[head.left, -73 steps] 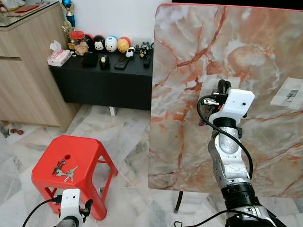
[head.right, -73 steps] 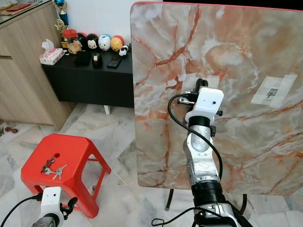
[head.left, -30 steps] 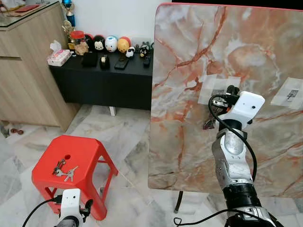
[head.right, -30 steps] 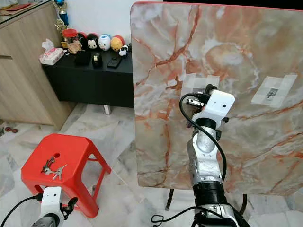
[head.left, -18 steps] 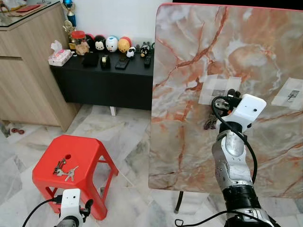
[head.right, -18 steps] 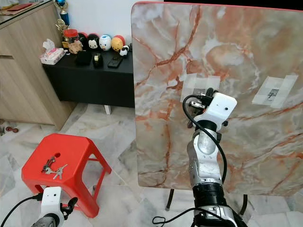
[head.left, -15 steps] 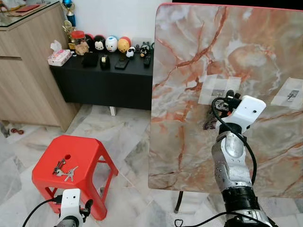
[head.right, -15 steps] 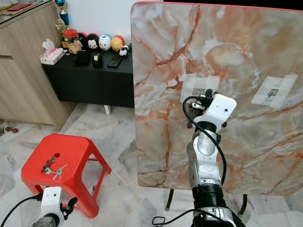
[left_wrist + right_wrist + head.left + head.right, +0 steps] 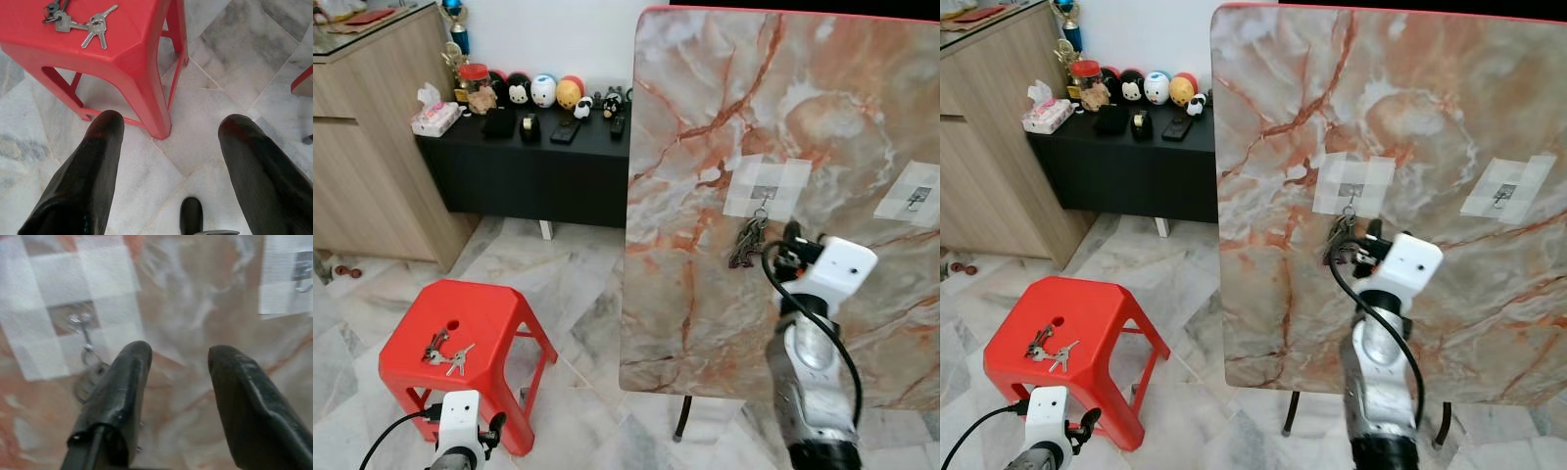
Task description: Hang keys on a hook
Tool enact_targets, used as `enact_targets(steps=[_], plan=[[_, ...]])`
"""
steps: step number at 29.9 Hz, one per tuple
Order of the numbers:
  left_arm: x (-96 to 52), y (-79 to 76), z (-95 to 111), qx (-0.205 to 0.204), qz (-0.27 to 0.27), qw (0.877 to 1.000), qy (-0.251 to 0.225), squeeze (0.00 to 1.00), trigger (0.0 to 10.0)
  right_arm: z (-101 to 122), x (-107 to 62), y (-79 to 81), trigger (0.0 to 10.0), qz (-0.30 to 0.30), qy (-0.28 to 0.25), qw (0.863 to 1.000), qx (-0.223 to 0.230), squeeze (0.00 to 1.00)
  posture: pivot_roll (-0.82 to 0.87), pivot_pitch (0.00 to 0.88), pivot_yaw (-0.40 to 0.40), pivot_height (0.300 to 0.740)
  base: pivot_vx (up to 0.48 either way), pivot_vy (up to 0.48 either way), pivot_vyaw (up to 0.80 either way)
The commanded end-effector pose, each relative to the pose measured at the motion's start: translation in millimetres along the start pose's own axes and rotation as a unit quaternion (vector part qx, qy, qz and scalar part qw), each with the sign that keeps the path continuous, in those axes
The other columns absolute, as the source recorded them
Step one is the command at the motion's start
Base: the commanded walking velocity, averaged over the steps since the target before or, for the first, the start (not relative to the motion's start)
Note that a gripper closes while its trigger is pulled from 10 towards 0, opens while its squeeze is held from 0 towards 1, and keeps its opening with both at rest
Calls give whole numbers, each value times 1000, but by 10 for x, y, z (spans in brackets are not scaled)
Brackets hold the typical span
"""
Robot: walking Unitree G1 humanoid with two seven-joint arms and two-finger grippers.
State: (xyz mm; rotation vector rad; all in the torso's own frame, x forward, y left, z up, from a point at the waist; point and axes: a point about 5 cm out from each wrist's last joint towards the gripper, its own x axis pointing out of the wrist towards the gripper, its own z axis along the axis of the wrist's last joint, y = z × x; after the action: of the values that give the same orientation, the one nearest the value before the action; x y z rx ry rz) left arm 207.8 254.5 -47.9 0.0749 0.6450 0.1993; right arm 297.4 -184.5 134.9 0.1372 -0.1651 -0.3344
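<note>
A bunch of keys (image 9: 747, 241) now dangles from the taped hook (image 9: 763, 192) on the upended marble slab (image 9: 705, 117), as the right gripper (image 9: 178, 382), fingers parted and empty, has dropped back just beside it; a second bunch (image 9: 447, 352) waits on the red stool (image 9: 499, 323), the left gripper (image 9: 171, 161) spread wide above the floor
</note>
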Motion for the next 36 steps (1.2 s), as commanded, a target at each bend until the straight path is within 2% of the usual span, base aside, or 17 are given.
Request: enact_targets(steps=[1, 4, 5, 6, 7, 13, 16, 19, 20, 21, 23, 24, 25, 26, 28, 31, 36], plan=[[-15, 1, -48, 4, 0, 1000, 10, 0, 10000, -53, -47, -152, 10000, -8, 20, 1000, -19, 1000, 143, 0, -56, 740, 0, 0, 0], [-18, 1, -57, 4, 0, 1000, 11, 0, 10000, -386, -121, -272, 10000, 1, 105, 995, 2, 1000, 136, 0, -56, 740, 0, 0, 0], [-21, -2, -66, 4, 0, 1000, 13, 0, 10000, -642, -207, -366, 10000, -19, 171, 984, 40, 678, 143, 0, -58, 740, 0, 0, 0], [-21, -2, -66, 4, 0, 1000, 13, 0, 10000, -642, -207, -366, 10000, -19, 171, 984, 40, 678, 143, 0, -58, 740, 0, 0, 0], [-24, -1, -73, 5, 0, 1000, 14, 0, 10000, -804, -282, -458, 10000, -42, 208, 976, 50, 0, 150, 0, -59, 740, 0, 0, 0], [-43, 16, -120, 3, 5, 1000, 23, 0, 10000, -1233, -518, -638, 10000, -41, 293, 955, -21, 0, 148, 0, -58, 740, 0, 0, 0], [-53, 15, -154, 2, 3, 999, 32, 0, 10000, -1442, -647, -699, 10000, -27, 345, 937, -55, 0, 146, 0, -55, 740, 0, 0, 0], [-66, 24, -192, -1, 3, 999, 41, 0, 10000, -1568, -763, -724, 10000, -22, 382, 923, -51, 0, 133, 0, -54, 740, 0, 0, 0], [-92, 66, -263, -17, 18, 998, 60, 0, 10000, -1689, -918, -746, 10000, -25, 424, 904, -39, 0, 133, 0, -53, 740, 0, 0, 0], [-104, 80, -291, -19, 22, 997, 67, 0, 10000, -1729, -979, -747, 10000, -20, 438, 898, -41, 0, 130, 0, -53, 740, 0, 0, 0], [-126, 88, -349, -17, 20, 996, 83, 0, 10000, -1815, -1145, -784, 10000, -4, 473, 878, -75, 0, 133, 0, -52, 740, 0, 0, 0], [-142, 77, -394, -19, 14, 995, 96, 0, 10000, -1875, -1289, -845, 10000, -2, 502, 859, -99, 0, 142, 0, -52, 740, 0, 0, 0], [-142, 77, -394, -19, 14, 995, 96, 0, 10000, -1875, -1289, -845, 10000, -2, 502, 859, -99, 0, 142, 0, -52, 740, 0, 0, 0], [-154, 56, -427, -16, 6, 994, 106, 0, 10000, -1908, -1382, -888, 10000, -9, 521, 847, -106, 0, 146, 0, -50, 740, 0, 0, 0], [-163, 39, -453, -12, 1, 994, 112, 0, 10000, -1924, -1432, -908, 10000, -12, 529, 841, -110, 0, 147, 0, -48, 740, 0, 0, 0], [-177, 29, -481, -13, 2, 993, 116, 0, 10000, -1926, -1408, -837, 10000, -3, 519, 851, -86, 0, 134, 0, -42, 740, 0, 0, 0], [-200, 17, -524, -11, -2, 993, 121, 0, 10000, -1929, -1393, -788, 10000, 18, 517, 852, -85, 0, 128, 0, -41, 740, 0, 0, 0]])
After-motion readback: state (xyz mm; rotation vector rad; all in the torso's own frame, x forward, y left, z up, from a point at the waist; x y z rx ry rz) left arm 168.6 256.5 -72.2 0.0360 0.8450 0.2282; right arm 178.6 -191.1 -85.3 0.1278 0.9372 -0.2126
